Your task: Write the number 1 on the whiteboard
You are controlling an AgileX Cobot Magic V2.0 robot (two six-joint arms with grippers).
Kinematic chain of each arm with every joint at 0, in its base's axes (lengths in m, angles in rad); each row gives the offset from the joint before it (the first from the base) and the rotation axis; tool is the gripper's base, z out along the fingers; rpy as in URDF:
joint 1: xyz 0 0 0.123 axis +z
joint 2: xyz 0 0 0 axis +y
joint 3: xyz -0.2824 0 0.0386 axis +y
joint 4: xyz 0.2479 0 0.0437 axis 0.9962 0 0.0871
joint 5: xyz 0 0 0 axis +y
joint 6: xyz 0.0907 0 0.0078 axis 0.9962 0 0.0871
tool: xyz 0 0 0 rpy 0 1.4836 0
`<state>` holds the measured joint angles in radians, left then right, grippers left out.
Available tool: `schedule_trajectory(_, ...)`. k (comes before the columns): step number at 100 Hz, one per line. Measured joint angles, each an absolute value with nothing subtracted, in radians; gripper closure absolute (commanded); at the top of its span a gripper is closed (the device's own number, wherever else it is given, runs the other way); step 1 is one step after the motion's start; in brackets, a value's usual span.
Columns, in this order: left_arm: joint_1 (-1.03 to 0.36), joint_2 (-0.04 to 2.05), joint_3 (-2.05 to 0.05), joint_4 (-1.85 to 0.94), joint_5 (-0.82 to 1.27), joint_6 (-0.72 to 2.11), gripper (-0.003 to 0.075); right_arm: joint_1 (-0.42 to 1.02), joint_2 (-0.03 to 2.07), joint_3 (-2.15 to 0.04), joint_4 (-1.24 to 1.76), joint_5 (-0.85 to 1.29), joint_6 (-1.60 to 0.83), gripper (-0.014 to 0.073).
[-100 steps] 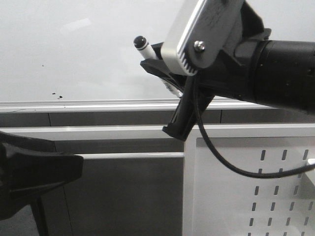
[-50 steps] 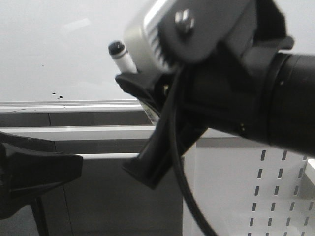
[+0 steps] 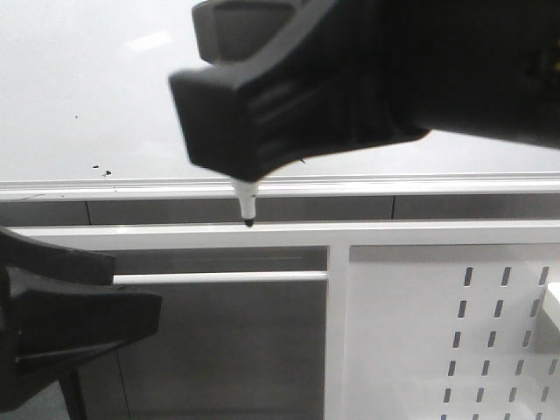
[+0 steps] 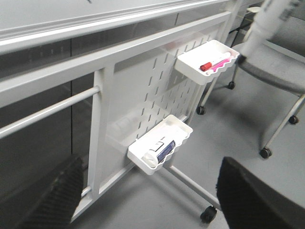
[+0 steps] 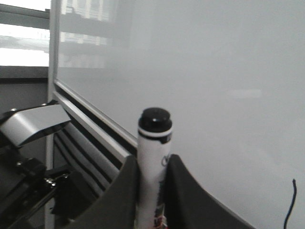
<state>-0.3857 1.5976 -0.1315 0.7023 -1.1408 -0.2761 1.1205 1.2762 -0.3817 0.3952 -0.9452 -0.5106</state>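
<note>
Now upright marker in right gripper points tip-down.

Right gripper with both black fingers closed on an upright white marker with black end, glossy whiteboard behind, silver edge rail running diagonally, thin black number 1 stroke near the corner

Whiteboard glossy white; marker white, black-capped; stroke black.
</note>
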Motion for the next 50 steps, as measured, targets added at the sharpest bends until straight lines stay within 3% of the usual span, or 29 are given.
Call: schedule_trajectory(50, -0.386, 1.436, -0.159, 0.711, -1.141, -0.285, 0.0196, 1.123, 1.173, -0.448, 0.404, -0.698, -0.412, 0.0662)
